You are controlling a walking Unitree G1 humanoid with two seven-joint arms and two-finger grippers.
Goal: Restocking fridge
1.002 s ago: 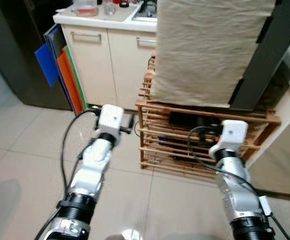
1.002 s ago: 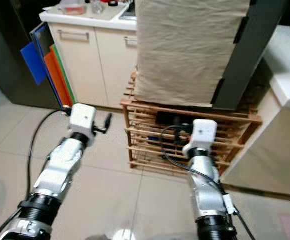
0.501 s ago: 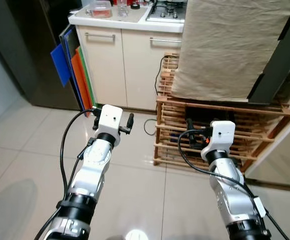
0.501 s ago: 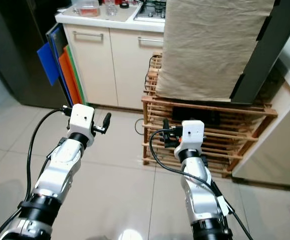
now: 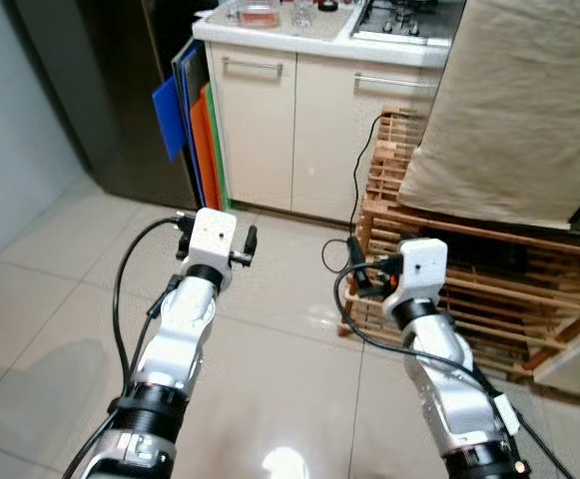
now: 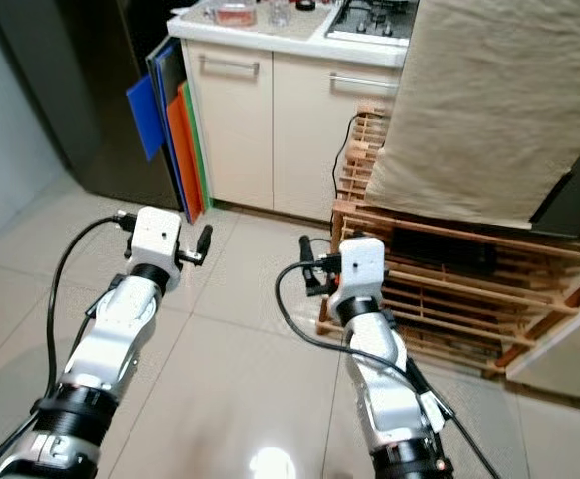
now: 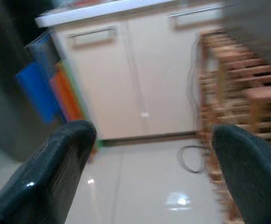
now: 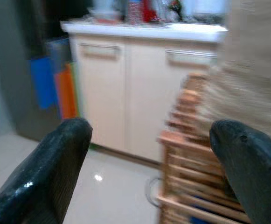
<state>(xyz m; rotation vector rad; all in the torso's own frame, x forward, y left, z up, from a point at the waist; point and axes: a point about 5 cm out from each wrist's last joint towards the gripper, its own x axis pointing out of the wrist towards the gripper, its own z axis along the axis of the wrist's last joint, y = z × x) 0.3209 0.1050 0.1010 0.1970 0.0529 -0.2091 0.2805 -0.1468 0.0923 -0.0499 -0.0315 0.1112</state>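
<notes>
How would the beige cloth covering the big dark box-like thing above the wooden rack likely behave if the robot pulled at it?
The beige cloth looks creased and hangs loosely, so probably floppy and light. Covering the big dark box-like thing above the slatted wooden rack, it might snag or slide off rather than lift cleanly.

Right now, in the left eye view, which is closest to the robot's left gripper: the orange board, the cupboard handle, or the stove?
From the left gripper:
1. Orange board, leaning by the cupboard, to its left.
2. Cupboard handle, higher up on the left door.
3. Stove, on the counter, farther right.

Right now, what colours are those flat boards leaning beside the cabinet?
Blue, orange and green boards, clearest in the left eye view.
</notes>
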